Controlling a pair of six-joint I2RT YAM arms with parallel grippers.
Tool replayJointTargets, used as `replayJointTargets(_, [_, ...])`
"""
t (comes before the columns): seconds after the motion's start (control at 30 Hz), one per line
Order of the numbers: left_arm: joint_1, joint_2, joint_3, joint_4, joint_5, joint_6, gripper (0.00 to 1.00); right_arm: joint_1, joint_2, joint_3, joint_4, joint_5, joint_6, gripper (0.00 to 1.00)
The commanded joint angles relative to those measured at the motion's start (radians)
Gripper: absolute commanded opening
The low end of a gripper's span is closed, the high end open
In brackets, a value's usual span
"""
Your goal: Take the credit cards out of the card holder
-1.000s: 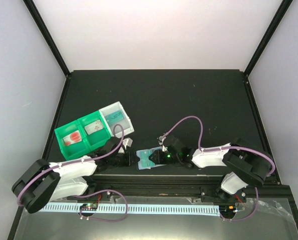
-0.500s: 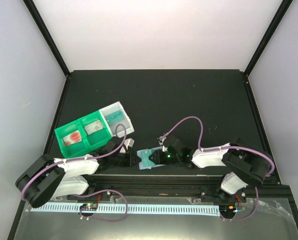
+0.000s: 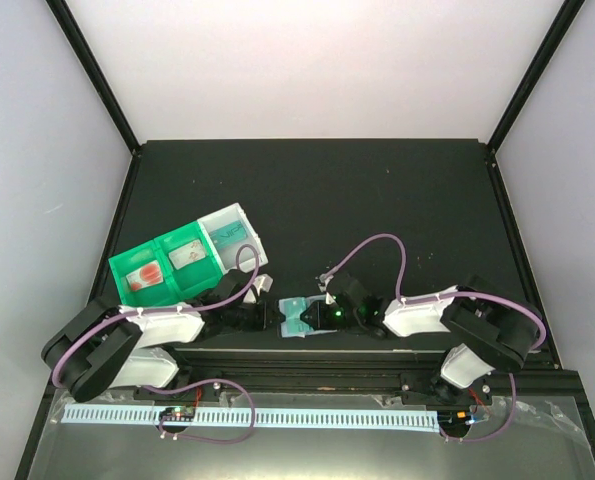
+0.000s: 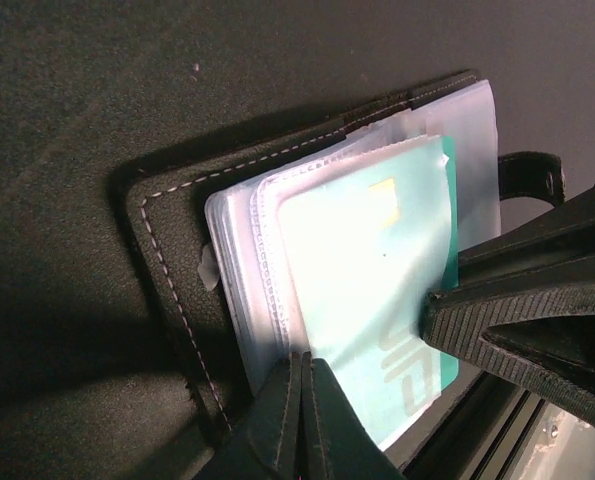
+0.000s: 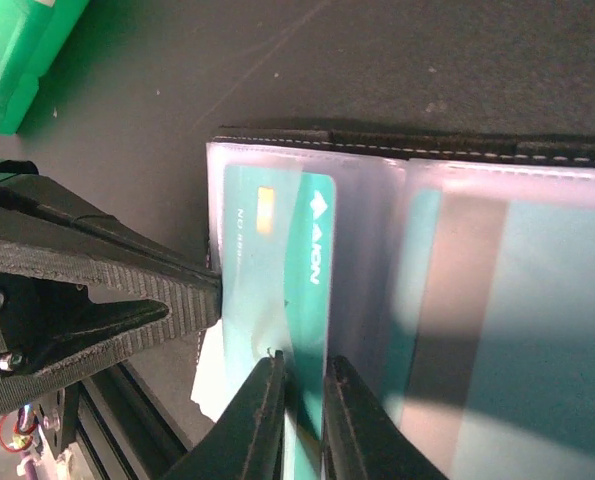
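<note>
The card holder [image 3: 299, 318] lies open near the table's front edge, between my two grippers. Up close it is a black stitched cover [image 4: 167, 250] with clear plastic sleeves [image 5: 457, 300]. A teal credit card [image 5: 277, 270] with a white mark sticks partly out of the left sleeve; the same card [image 4: 367, 260] fills the left wrist view. My right gripper [image 5: 302, 365] is slightly open over this card's near edge. My left gripper [image 4: 304, 362] is shut, its tips pinching the sleeve's outer edge. Another teal card [image 5: 557, 340] shows dimly inside the right sleeve.
A green two-compartment tray [image 3: 167, 265] holding cards stands to the back left, with a white open bin [image 3: 235, 235] against its right end. The black front rail [image 3: 307, 355] runs just in front of the holder's near side. Purple cables loop over both arms.
My left arm has slid right, up to the holder's left edge, and its jaws have shut. My right gripper's jaws have narrowed over the teal card.
</note>
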Motion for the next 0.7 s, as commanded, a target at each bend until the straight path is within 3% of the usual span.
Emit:
replayJointTargets(0.0, [-0.009, 0.045, -0.017, -0.059, -0.058, 0.018, 0.02, -0.008, -0.031, -0.024, 0.022, 0.028, -0.019, 0.08])
replayJointTargets(0.27, [-0.009, 0.054, -0.01, -0.061, -0.058, 0.028, 0.02, -0.026, -0.087, -0.061, 0.006, 0.04, -0.029, 0.06])
replayJointTargets(0.43, [-0.009, 0.05, -0.01, -0.065, -0.06, 0.032, 0.02, -0.034, -0.096, -0.064, 0.002, 0.033, -0.034, 0.14])
replayJointTargets(0.53, [-0.008, 0.052, -0.01, -0.063, -0.06, 0.03, 0.02, -0.034, -0.098, -0.066, 0.011, 0.02, -0.038, 0.02])
replayJointTargets(0.67, [-0.008, 0.053, -0.01, -0.056, -0.06, 0.029, 0.02, -0.036, -0.114, -0.075, 0.017, 0.023, -0.044, 0.01])
